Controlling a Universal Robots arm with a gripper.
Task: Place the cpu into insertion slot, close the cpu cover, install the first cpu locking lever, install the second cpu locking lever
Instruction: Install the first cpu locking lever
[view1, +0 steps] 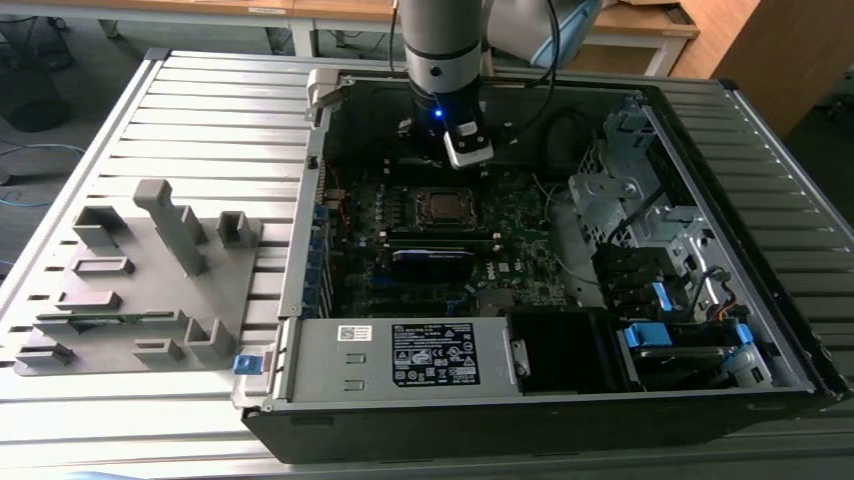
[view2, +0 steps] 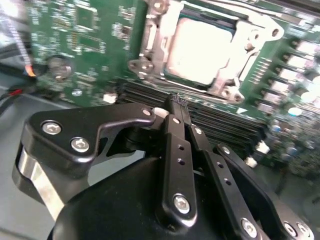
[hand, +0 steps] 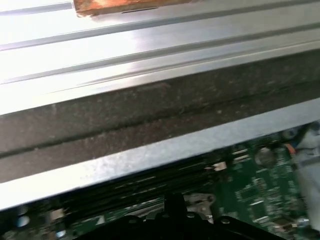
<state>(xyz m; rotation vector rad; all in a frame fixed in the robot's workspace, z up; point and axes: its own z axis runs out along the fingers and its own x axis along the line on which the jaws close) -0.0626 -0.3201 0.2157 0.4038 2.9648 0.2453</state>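
Observation:
The cpu (view2: 199, 46) lies in the insertion slot (view2: 150, 47) on the green motherboard, its silver-grey top facing up. The cpu cover (view2: 250, 37), a silvery frame, lies flat around it. My gripper (view2: 177, 101) hangs just beside the socket, over the black memory slots (view2: 220, 117), with its black fingers (view2: 176, 145) shut and nothing between them. In the exterior view the gripper (view1: 469, 157) is inside the open computer case, a little behind the cpu (view1: 442, 206). The first wrist view has the fingertip (hand: 174, 201) above the board.
The computer case (view1: 400, 420) lies open on a slatted metal table (view1: 200, 110). A grey fixture block (view1: 140, 280) stands at the exterior view's left. A power supply (view1: 400, 355), drive cages (view1: 627, 190) and cables (view1: 561, 130) crowd the case. The case wall (hand: 150, 115) is close behind the gripper.

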